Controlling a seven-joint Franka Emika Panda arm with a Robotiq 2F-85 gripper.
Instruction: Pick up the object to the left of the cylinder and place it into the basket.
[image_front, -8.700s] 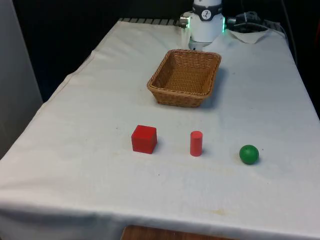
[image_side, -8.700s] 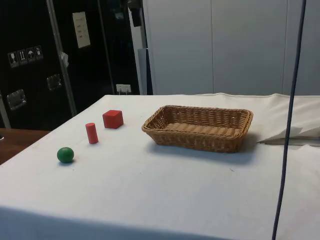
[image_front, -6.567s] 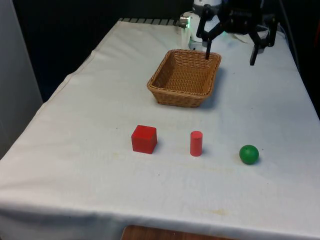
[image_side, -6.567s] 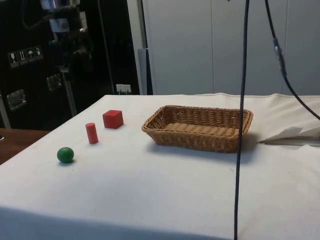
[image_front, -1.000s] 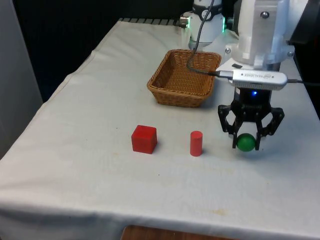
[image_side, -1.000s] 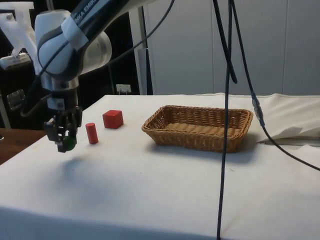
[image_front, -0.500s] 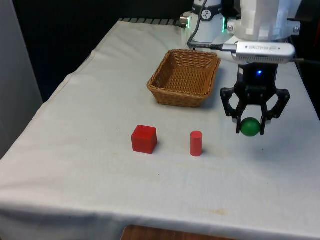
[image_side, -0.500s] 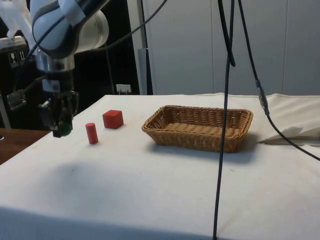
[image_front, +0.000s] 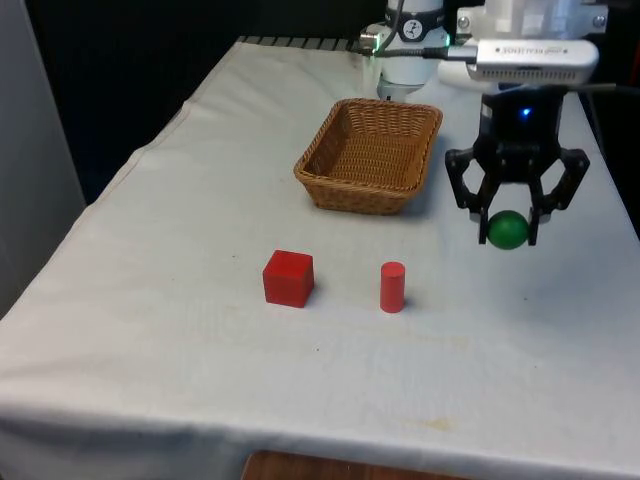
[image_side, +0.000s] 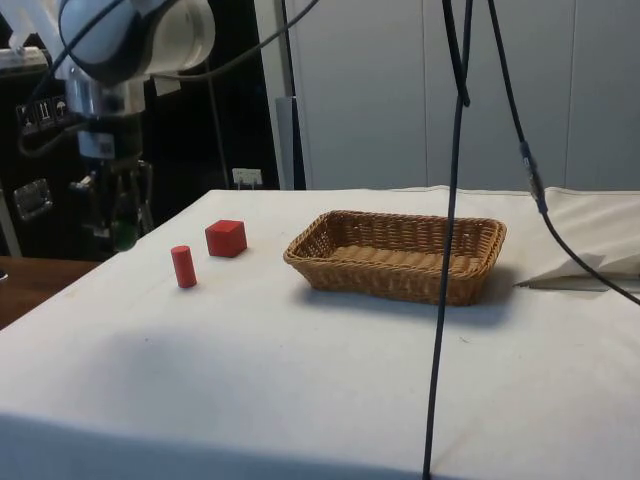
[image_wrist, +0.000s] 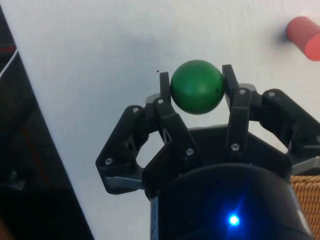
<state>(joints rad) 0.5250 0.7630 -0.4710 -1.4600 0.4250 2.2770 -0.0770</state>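
Observation:
My black gripper is shut on a green ball, holding it well above the cloth at the front view's right. The side view has the ball in the gripper past the table's edge side, above the cylinder's level. In the wrist view the ball sits pinched between the two fingertips of the gripper. A red cylinder stands upright on the cloth, with a red cube to its left in the front view. The wicker basket stands farther back.
The cloth-covered table drops off close to the gripper at the front view's right edge. Black cables hang across the side view. The red cylinder is at the upper right in the wrist view.
The gripper has risen with the green ball, lifting it from near the cloth to well above it and slightly toward the basket end. Cube, cylinder and basket have not moved.

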